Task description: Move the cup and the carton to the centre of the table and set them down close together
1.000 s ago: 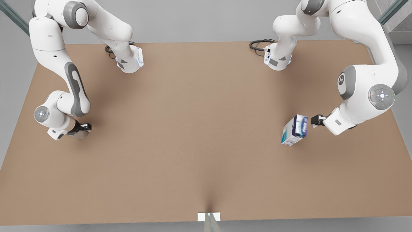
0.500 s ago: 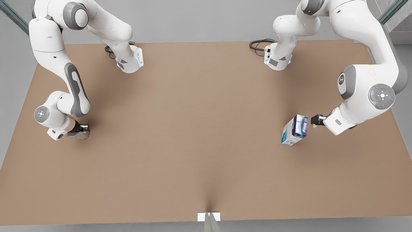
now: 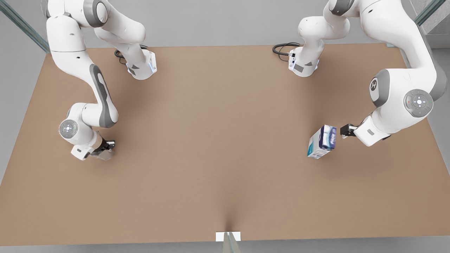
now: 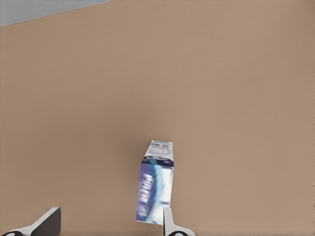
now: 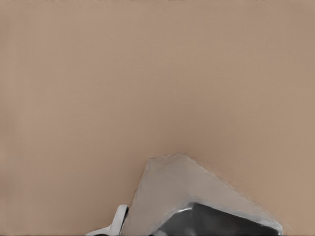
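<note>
The carton (image 3: 322, 141), white with blue and teal print, stands on the brown table (image 3: 218, 147) at the front view's right. My left gripper (image 3: 346, 131) is beside it, a short gap away, and open. In the left wrist view the carton (image 4: 156, 189) stands just ahead of the gripper (image 4: 108, 223), close to one of the spread fingertips (image 4: 167, 219). At the front view's left, my right gripper (image 3: 105, 147) is shut on the translucent grey cup (image 3: 102, 155), held low over the table. The cup (image 5: 187, 191) looms close in the right wrist view.
Both arm bases (image 3: 140, 66) (image 3: 303, 65) sit at the table's far edge, each with black cables (image 3: 281, 49). A small white marker (image 3: 227, 236) is at the near edge. Bare brown tabletop spans the middle between the two grippers.
The right arm has carried the cup toward the front view's right and a little nearer the near edge. The left arm and the carton have barely moved.
</note>
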Robot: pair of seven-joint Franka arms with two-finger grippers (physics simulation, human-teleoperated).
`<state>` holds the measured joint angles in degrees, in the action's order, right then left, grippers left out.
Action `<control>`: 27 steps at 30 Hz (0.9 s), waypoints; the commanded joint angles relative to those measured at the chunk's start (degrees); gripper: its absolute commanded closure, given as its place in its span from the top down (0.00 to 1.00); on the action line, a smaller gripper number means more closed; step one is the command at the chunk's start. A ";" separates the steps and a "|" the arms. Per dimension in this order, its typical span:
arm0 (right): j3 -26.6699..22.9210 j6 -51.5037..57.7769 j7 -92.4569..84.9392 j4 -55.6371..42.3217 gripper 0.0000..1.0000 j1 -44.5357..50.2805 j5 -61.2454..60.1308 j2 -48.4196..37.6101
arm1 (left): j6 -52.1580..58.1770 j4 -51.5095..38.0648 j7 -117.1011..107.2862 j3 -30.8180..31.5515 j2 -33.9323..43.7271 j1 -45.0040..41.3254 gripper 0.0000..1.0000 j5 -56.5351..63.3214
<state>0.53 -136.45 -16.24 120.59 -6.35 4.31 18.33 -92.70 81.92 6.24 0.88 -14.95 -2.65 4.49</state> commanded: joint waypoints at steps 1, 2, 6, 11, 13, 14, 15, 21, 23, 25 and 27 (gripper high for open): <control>0.00 0.04 0.50 0.00 0.21 0.72 0.00 -0.04 | -0.02 0.00 -0.09 0.00 0.00 0.01 1.00 -0.01; 0.00 0.22 2.17 -0.09 0.21 1.69 0.00 -0.05 | 0.07 0.00 -0.09 0.00 0.09 0.01 1.00 -0.01; 0.35 0.66 6.30 -0.88 0.21 5.38 -0.36 -0.05 | 0.42 0.00 -0.88 0.18 0.27 0.01 1.00 -0.01; 0.44 1.62 14.48 -3.43 0.21 11.18 -0.44 1.01 | 0.51 -0.09 -2.02 0.18 0.18 -0.08 1.00 0.08; 0.44 1.71 17.64 -4.22 0.21 13.82 -0.44 1.89 | 0.33 0.00 -1.93 0.26 -0.26 0.01 1.00 0.08; 0.44 1.80 19.31 -5.10 0.21 14.87 -0.44 2.50 | 0.15 0.00 -1.93 0.18 -0.35 0.01 1.00 0.08; 0.44 1.80 21.51 -6.41 0.21 16.28 -0.53 3.82 | 0.24 -0.09 -1.93 0.18 -0.35 0.01 1.00 0.08; 1.49 5.93 32.50 -16.17 0.21 22.61 -1.41 8.65 | 0.15 -0.09 -1.93 0.00 -0.26 0.01 1.00 0.08; 3.16 6.02 35.04 -18.72 0.21 22.70 -1.76 10.41 | 0.15 -0.09 -1.93 -0.18 -0.26 0.01 1.00 0.08; 4.04 7.25 36.54 -22.58 0.21 22.70 -1.85 13.14 | 0.07 -0.09 -1.93 -0.26 -0.26 0.10 1.00 0.08; 4.04 8.13 39.35 -25.66 0.21 24.72 -1.76 14.98 | 0.07 -0.09 -1.93 -0.44 -0.26 0.01 1.00 0.08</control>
<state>4.57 -127.99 23.53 94.17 18.38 3.16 34.04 -92.59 81.83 4.31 0.44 -15.21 -2.56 4.56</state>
